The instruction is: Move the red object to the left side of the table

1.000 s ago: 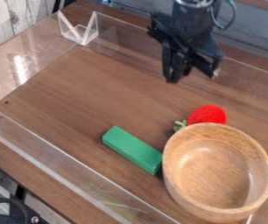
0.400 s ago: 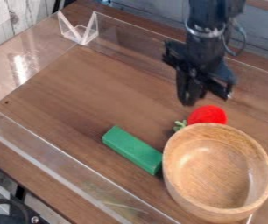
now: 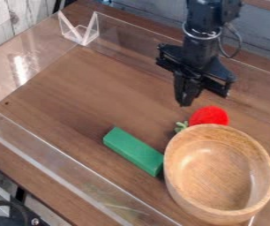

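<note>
The red object [image 3: 209,116] is a small round toy fruit with a green tip. It lies on the brown wooden table [image 3: 90,97] at the right, touching the far rim of a wooden bowl [image 3: 218,168]. My black gripper [image 3: 188,99] points straight down just above and to the left of the fruit. Its fingers are shut together with nothing between them, and they stand apart from the fruit.
A green rectangular block [image 3: 134,150] lies left of the bowl near the front. Low clear acrylic walls [image 3: 32,146] border the table, and a small clear acrylic stand [image 3: 78,28] sits at the far left corner.
The gripper has come down and toward the front, closer to the red fruit, and its wrist has rolled. The fruit, bowl and block have not moved.
</note>
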